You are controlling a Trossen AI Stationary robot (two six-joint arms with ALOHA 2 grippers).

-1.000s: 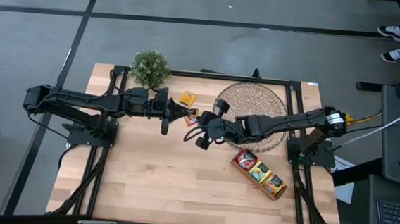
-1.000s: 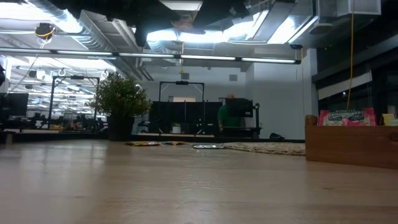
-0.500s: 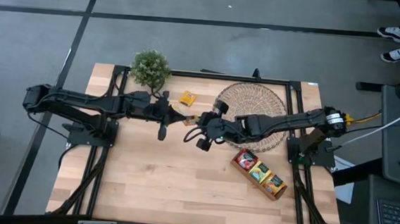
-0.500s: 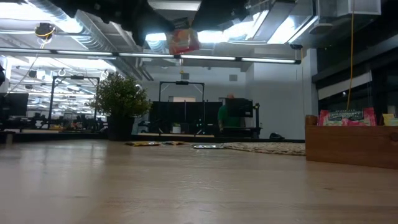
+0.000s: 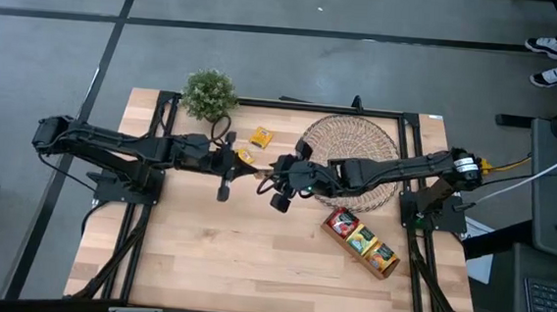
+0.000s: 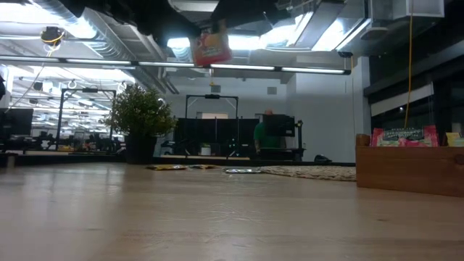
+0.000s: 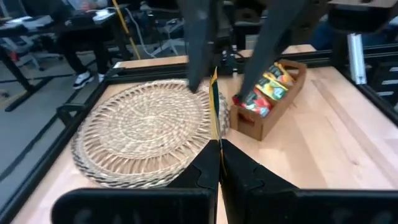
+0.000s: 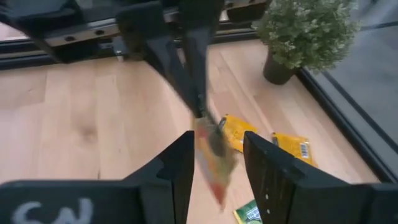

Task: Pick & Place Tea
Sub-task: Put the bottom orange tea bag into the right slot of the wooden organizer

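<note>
One tea sachet (image 6: pixel 210 45), red and yellow, hangs high above the table between my two grippers. My left gripper (image 7: pixel 219 148) reaches in from the table's left and is shut on it. My right gripper (image 8: pixel 216 163) faces it from the right and is open. Its fingers (image 7: pixel 198 56) stand on either side of the sachet (image 8: pixel 211 155); I cannot tell whether they touch it. More sachets lie flat on the wood below: two yellow ones (image 8: pixel 239 132) (image 8: pixel 292 147) and a green one (image 8: pixel 249 214). My left gripper pinches one edge of the sachet (image 7: pixel 215 132) between its two fingertips. The fingers (image 8: pixel 186 68) come in about level from the table's left. The sachet sticks out past the fingertips, standing on edge, lifted clear of the table.
A round woven mat (image 5: pixel 350 146) lies at the back right under my right arm. A brown wooden tray (image 5: pixel 361 242) with sachets standing in it sits at the right. A small potted plant (image 5: pixel 209 94) stands at the far left corner. Bare wood lies toward the near edge.
In the low view the sachet has come down from the picture's top edge into full sight. Both grippers have stayed close together over the middle of the table, with the left arm drawn a little toward the near edge.
</note>
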